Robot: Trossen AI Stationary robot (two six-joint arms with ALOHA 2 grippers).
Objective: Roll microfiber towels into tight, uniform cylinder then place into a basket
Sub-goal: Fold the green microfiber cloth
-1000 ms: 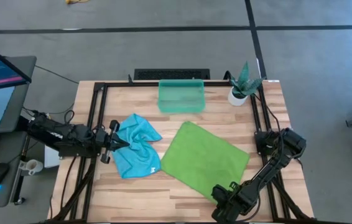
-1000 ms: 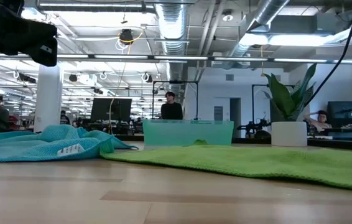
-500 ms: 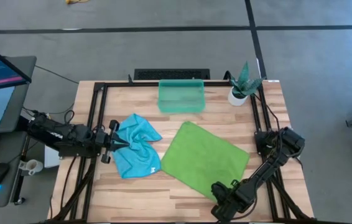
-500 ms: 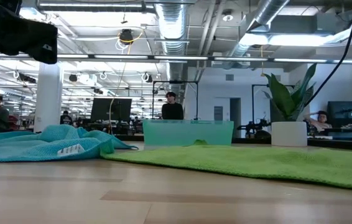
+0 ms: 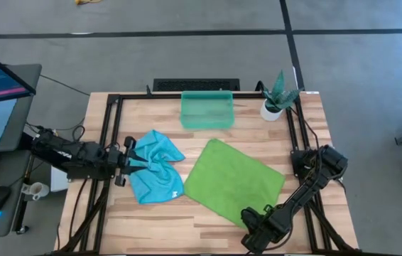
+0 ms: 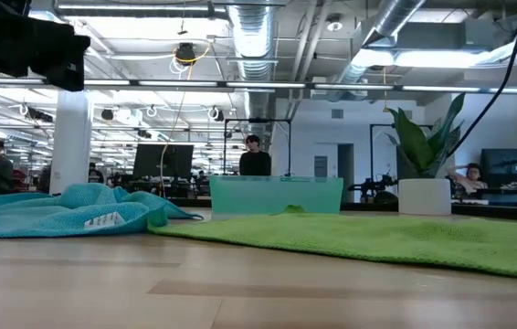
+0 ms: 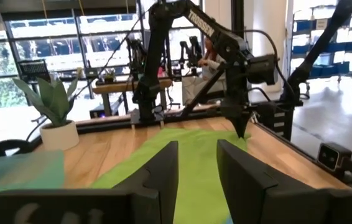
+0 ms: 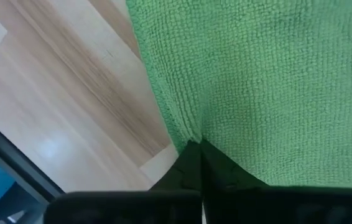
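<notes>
Pinching the green towel edge, right fingers closed; left fingers parted; "TROSSEN" lettering on the right arm.

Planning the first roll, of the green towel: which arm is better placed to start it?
The right. Its gripper is at the green towel's near corner, jaws shut on the edge in the right wrist view. The left gripper, jaws apart, sits by the blue towel.

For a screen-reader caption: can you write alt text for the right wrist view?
The right gripper, its two dark fingers shut, pinches the edge of the lime green microfiber towel, which fills most of the picture. Beside the cloth lies the light wooden table.
</notes>
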